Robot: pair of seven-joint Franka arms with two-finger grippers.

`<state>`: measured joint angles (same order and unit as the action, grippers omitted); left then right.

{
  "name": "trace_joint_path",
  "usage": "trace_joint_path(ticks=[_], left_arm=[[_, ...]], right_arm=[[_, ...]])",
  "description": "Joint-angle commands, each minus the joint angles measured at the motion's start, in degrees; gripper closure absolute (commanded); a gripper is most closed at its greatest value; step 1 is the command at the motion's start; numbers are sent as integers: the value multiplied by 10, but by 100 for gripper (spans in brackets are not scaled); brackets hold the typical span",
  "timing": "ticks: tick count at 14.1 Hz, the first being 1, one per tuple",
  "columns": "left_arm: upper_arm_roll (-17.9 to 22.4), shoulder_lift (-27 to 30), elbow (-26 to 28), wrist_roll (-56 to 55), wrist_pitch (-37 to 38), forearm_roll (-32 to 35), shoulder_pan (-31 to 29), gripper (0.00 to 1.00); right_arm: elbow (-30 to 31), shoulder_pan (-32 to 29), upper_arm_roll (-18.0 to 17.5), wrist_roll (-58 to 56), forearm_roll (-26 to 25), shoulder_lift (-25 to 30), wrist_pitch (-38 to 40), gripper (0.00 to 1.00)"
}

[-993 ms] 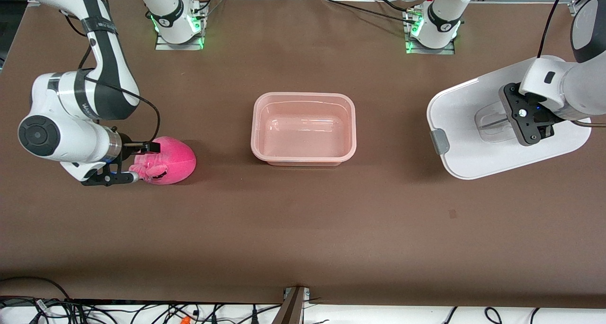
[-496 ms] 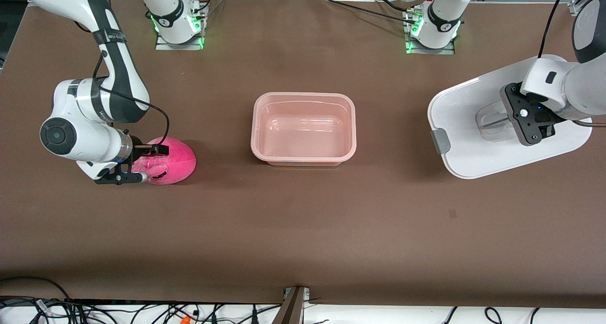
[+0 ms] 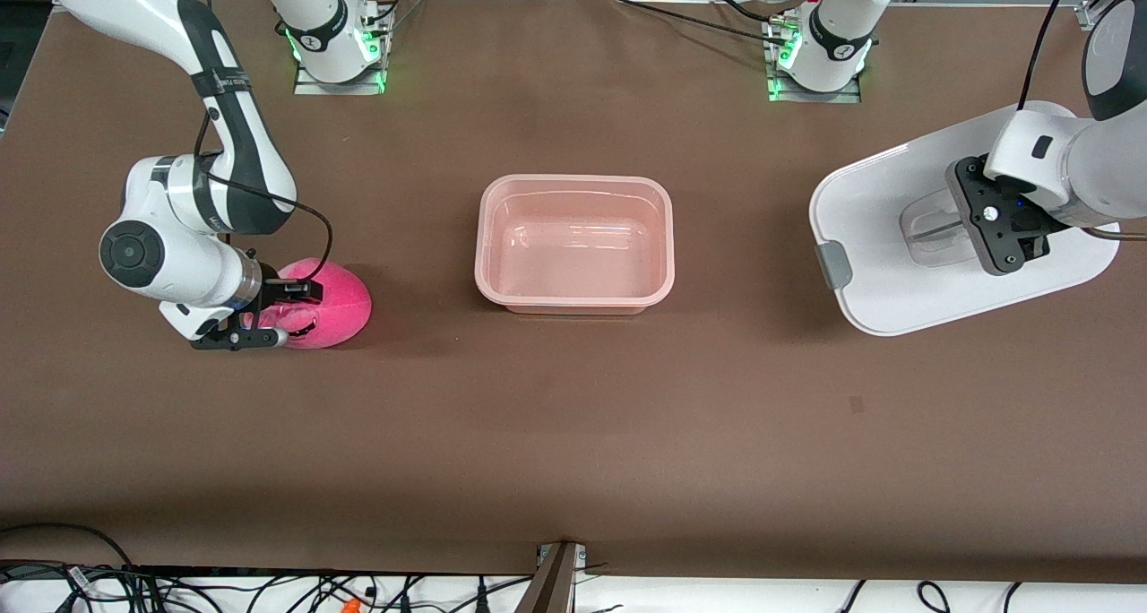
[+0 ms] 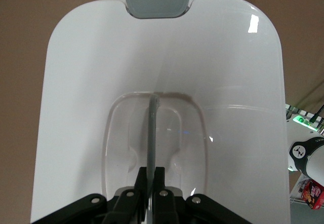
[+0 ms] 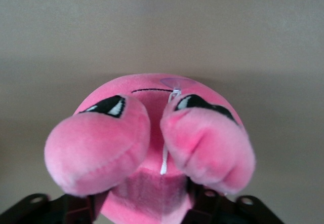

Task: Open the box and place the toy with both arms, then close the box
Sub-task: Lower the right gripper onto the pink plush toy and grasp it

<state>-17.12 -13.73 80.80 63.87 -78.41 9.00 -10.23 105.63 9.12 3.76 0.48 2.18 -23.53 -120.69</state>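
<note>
The box (image 3: 574,244) sits open at the middle of the table (image 3: 573,434), its translucent pink tub bare inside. Its white lid (image 3: 883,237) is up off the table at the left arm's end, tilted, held by the left gripper (image 3: 996,228), whose fingers are pinched tight on the thin upright rib of the clear recessed handle (image 4: 154,143). In the left wrist view one grey clip (image 4: 158,3) shows at the lid's edge; the second clip is cut off from that picture and hidden under the arm in the front view.

The toy (image 3: 324,304) rests on the table toward the right arm's end, well apart from the box. The right gripper (image 3: 273,313) is at the toy's side away from the box, fingers spread on either side of it. The right wrist view shows the plush (image 5: 152,143) filling the space between the black finger bases, but the fingertips are hidden under its two rounded lobes, so whether they press into it cannot be told.
</note>
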Motion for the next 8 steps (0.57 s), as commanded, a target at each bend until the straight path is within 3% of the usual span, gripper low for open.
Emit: trace_joint_path(ticks=[1, 8], left_arm=[[-5, -9, -23, 13, 18, 9, -1, 100], [-5, -9, -23, 13, 18, 9, -1, 100]], right_arm=[[4, -3, 1, -44, 12, 11, -3, 99], [-16, -2, 5, -150, 5, 15, -2, 100]])
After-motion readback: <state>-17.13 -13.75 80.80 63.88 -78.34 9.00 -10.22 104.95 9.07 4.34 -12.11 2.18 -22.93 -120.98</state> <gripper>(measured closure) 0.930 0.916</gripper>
